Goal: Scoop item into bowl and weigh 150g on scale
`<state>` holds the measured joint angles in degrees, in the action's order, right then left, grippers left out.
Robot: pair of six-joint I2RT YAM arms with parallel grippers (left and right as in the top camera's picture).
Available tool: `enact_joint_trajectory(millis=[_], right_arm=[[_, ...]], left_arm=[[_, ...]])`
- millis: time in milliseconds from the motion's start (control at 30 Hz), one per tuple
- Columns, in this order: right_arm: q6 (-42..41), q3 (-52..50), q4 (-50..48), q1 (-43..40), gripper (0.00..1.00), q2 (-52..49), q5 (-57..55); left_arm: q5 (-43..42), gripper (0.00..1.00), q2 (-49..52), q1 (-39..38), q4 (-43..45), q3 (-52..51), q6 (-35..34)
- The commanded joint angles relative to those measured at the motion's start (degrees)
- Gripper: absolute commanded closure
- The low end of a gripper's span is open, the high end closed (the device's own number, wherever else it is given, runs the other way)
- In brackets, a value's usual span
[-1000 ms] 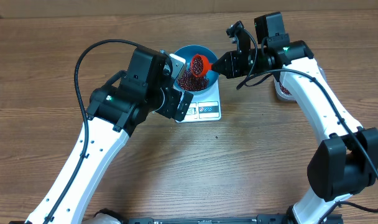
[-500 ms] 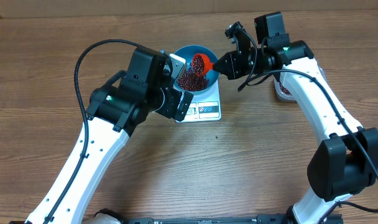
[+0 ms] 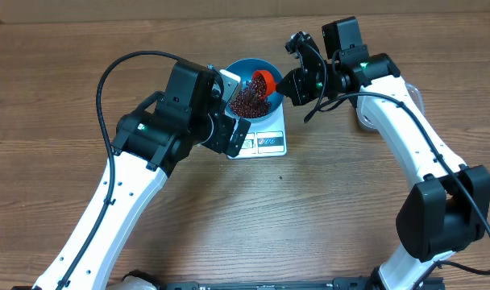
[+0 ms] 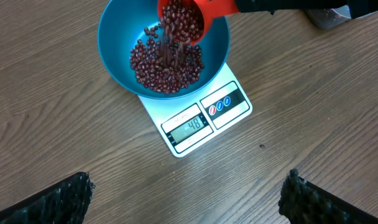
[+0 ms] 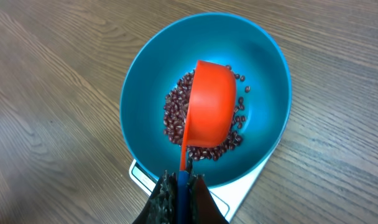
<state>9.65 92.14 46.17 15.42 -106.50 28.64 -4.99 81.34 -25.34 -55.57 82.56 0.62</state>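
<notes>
The blue bowl (image 3: pixel 243 66) stands on the white scale (image 3: pixel 271 138). Dark red beans (image 3: pixel 248 101) lie heaped in the bowl. My right gripper (image 3: pixel 287 84) is shut on the handle of a red scoop (image 3: pixel 263 80), which is tipped over the bowl. In the left wrist view beans (image 4: pixel 167 62) stream from the scoop (image 4: pixel 201 9) into the bowl (image 4: pixel 114 37), and the scale (image 4: pixel 229 87) shows a lit display (image 4: pixel 188 127). From the right wrist, the scoop (image 5: pixel 211 102) hangs mouth-down over the bowl (image 5: pixel 148 81), my right gripper (image 5: pixel 183 182) pinching its handle. My left gripper (image 4: pixel 188 177) hovers open near the scale, holding nothing.
A clear tub (image 3: pixel 367 114) sits at the right, mostly hidden behind my right arm. Bare wooden table (image 3: pixel 309 209) surrounds the scale on all sides. My left arm (image 3: pixel 160 133) stands close to the bowl's left side.
The right gripper has shifted slightly left and rolled the scoop further over, so beans now pour into the bowl. The left arm has not moved.
</notes>
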Motion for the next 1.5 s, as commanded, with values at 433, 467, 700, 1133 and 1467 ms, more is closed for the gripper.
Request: enact_joint_trajectory(millis=[433, 467, 700, 1133, 1467], right_arm=[[1.95, 2.14, 1.14, 0.92, 0.96, 0.83, -3.98], [1.95, 2.14, 1.18, 0.92, 0.96, 0.83, -3.96], [0.98, 2.14, 1.09, 0.94, 0.96, 1.03, -2.91], [1.16, 3.5, 0.7, 1.03, 0.96, 6.69, -2.95], [5.64, 3.48, 2.58, 4.2, 0.96, 8.39, -9.46]], left_arm=[[-0.81, 0.0, 0.35, 0.2, 0.09, 0.46, 1.11], [-0.81, 0.0, 0.35, 0.2, 0.09, 0.46, 1.11], [-0.81, 0.0, 0.35, 0.2, 0.09, 0.46, 1.11], [-0.81, 0.0, 0.35, 0.2, 0.09, 0.46, 1.11], [-0.81, 0.0, 0.35, 0.2, 0.09, 0.46, 1.11]])
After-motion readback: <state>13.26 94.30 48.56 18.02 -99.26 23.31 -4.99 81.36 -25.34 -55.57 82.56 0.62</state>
